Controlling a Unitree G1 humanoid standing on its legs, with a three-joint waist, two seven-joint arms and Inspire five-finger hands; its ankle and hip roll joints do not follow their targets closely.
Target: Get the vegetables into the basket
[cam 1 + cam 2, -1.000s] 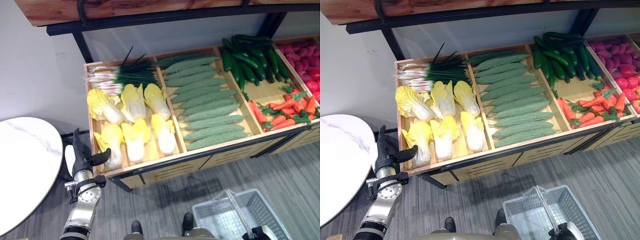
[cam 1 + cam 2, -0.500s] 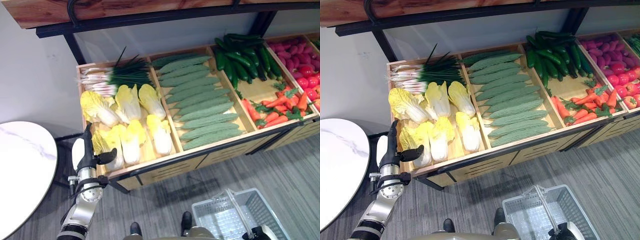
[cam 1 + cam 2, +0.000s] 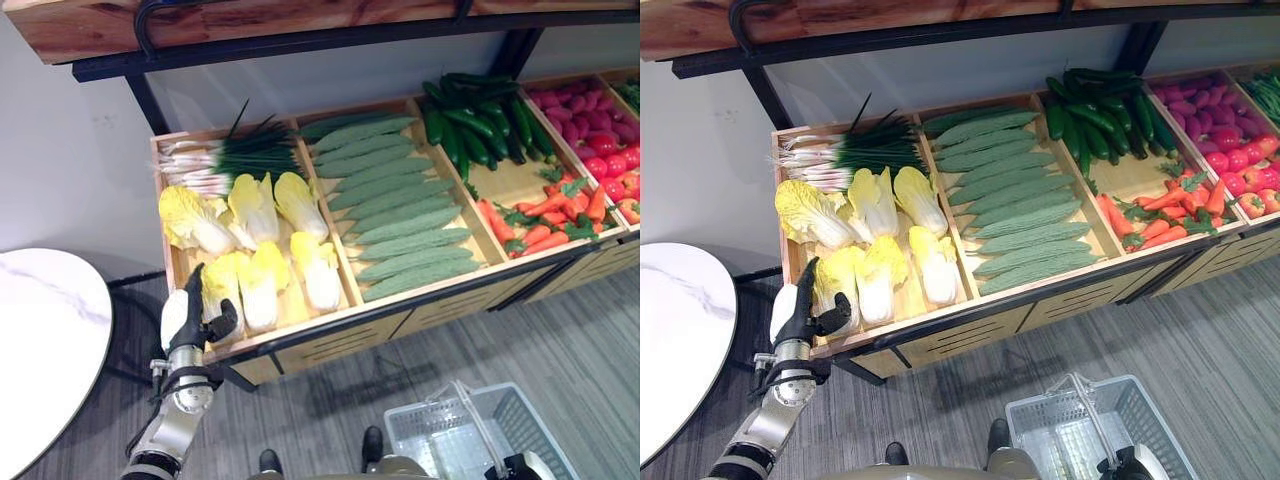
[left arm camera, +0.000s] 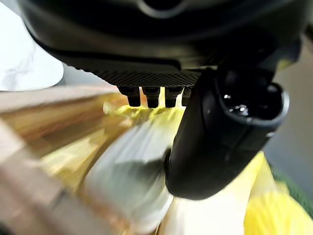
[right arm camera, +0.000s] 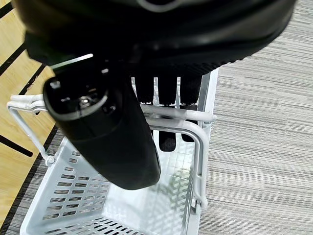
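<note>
Several yellow-white napa cabbages (image 3: 262, 240) lie in the left compartment of a wooden crate (image 3: 300, 335). My left hand (image 3: 190, 318) is open at the crate's front left corner. Its straight fingers lie along the front-left cabbage (image 3: 222, 280) and its thumb reaches across that cabbage's white stem. In the left wrist view that cabbage (image 4: 127, 171) sits just past the thumb of my left hand (image 4: 220, 132). My right hand (image 5: 102, 132) is low at the right, fingers curled round the handle (image 5: 195, 117) of a white plastic basket (image 3: 520, 420), which has nothing in it.
Scallions lie behind the cabbages, and other compartments hold bumpy green gourds (image 3: 400, 200), dark cucumbers (image 3: 480, 120), carrots (image 3: 560, 210) and red and purple produce (image 3: 600, 130). A wooden shelf (image 3: 200, 20) overhangs the crate. A round white table (image 3: 40, 340) stands to the left.
My left hand has moved down and to the right, from beside the round table to the crate's front left corner and onto the cabbage. The camera has shifted a little.
</note>
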